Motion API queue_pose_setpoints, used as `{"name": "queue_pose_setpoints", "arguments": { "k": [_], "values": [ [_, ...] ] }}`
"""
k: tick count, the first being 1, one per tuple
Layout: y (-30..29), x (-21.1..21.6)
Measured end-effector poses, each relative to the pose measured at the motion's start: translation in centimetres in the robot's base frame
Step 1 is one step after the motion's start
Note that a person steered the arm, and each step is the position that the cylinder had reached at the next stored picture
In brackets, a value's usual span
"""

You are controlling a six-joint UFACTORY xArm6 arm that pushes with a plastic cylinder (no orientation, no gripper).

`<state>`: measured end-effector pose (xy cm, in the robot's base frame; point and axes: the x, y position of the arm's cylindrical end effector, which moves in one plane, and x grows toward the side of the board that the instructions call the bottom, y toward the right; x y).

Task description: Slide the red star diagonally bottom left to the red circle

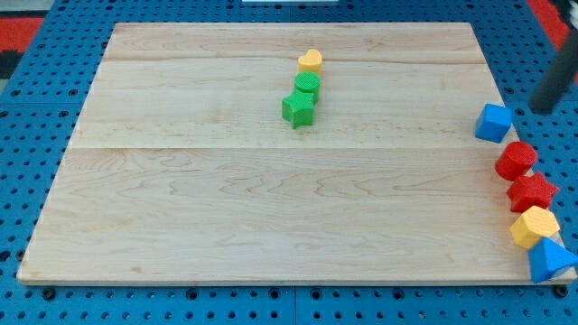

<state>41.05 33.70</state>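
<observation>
The red star [533, 192] lies at the right edge of the wooden board [226, 199], touching the red circle [516, 160] just above and to its left. My rod enters at the view's right edge; my tip [540, 108] is off the board, above and to the right of the blue cube [494, 122] and well above the red circle. It touches no block.
A yellow hexagon [534, 226] and a blue triangle [549, 261] sit below the red star at the right edge. A yellow heart [310, 60], a green circle [307, 86] and a green star [298, 109] form a line at the top middle.
</observation>
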Motion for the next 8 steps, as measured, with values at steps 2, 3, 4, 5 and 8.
{"name": "queue_pose_setpoints", "arguments": {
  "k": [2,3,4,5,8],
  "values": [
    [-18.1,0.0],
    [-19.0,-0.5],
    [-11.2,0.4],
    [-0.5,0.2],
    [-4.2,10.9]
  ]
}}
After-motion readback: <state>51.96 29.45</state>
